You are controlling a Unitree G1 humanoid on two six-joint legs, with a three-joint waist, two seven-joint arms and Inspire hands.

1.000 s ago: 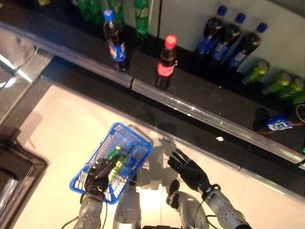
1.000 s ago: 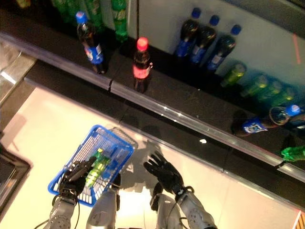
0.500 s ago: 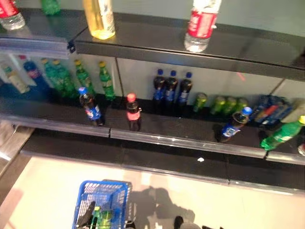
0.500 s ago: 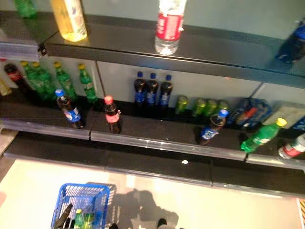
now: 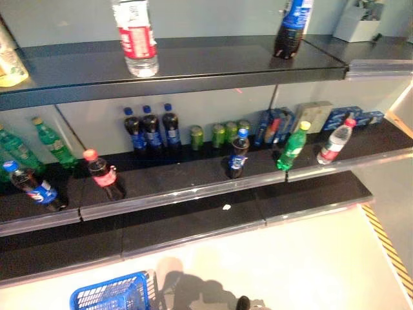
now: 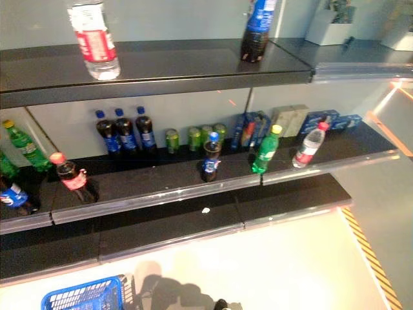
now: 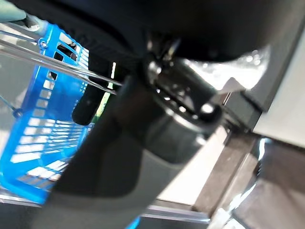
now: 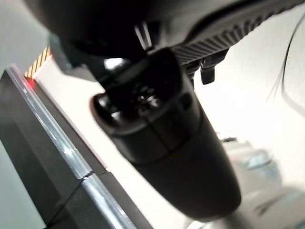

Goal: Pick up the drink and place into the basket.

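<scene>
The blue basket (image 5: pixel 110 296) hangs low at the left, at the bottom edge of the left eye view. In the left wrist view my left hand (image 7: pixel 157 129) is shut on its thin wire handles (image 7: pixel 71 64), with the blue basket (image 7: pixel 33 133) below it and a strip of green drink (image 7: pixel 101 98) inside. My right hand (image 8: pixel 167 138) is open and empty above the pale floor beside the shelf's base. On the middle shelf stand a dark bottle with a blue cap (image 5: pixel 237 154), a green bottle (image 5: pixel 292 146), a clear bottle with a red cap (image 5: pixel 334 141) and a red-capped cola (image 5: pixel 103 175).
Dark bottles (image 5: pixel 151 129), green cans (image 5: pixel 216 135) and blue packs (image 5: pixel 348 117) line the back of the middle shelf. The top shelf (image 5: pixel 193 64) carries a water bottle (image 5: pixel 135 35) and a dark bottle (image 5: pixel 290 29). A black base ledge (image 5: pixel 193 226) runs in front. Yellow-black floor tape (image 5: pixel 390 248) lies at the right.
The camera has tilted up and swung right: the shelves now show, both hands have left the eye views, and the blue basket has slid to the bottom edge.
</scene>
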